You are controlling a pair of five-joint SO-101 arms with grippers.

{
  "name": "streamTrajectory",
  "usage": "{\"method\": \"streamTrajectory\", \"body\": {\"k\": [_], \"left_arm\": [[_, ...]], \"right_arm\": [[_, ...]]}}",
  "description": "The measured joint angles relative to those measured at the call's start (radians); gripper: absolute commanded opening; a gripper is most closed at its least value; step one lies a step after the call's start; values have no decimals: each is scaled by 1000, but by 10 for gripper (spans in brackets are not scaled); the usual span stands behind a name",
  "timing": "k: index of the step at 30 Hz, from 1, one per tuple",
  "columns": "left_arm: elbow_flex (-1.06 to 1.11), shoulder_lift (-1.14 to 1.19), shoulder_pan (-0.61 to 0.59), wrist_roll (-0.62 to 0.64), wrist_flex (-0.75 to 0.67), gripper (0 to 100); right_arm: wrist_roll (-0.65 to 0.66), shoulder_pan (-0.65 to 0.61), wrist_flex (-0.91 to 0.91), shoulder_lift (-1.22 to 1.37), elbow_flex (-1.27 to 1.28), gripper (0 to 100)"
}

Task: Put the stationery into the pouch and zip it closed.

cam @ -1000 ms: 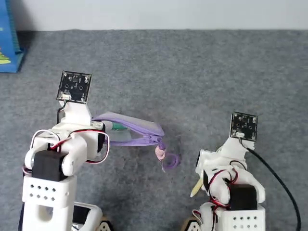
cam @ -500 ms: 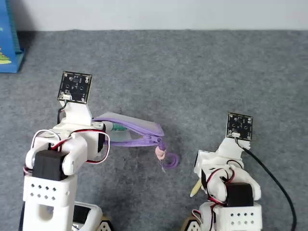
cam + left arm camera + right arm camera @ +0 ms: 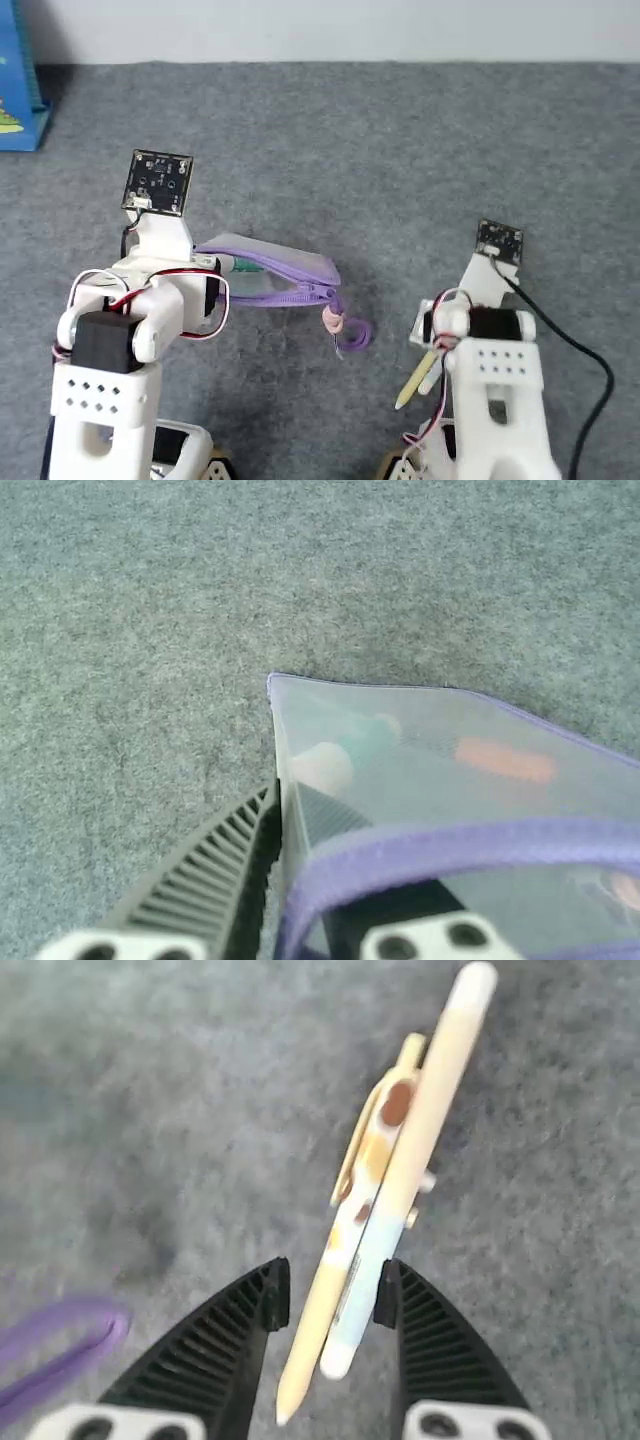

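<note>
We see the left pincer (image 3: pixel 288 815) clamped on the purple pouch (image 3: pixel 430 780) (items inside, seemingly 3); the right pincer (image 3: pixel 332 1278) reaches down to 2 pens.

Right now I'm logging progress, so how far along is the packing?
Done: a few items sit inside the pouch, whose open mouth the left tool holds. In hand: the right tool reaches down to two pens. Left: pens into pouch, then zipping closed.
</note>
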Motion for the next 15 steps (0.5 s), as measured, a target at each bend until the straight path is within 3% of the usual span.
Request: {"method": "streamTrajectory", "body": {"k": [15], "left_arm": [[2, 0, 0, -11, 0, 12]], "right_arm": [[0, 29, -302, 436, -32, 143]]}}
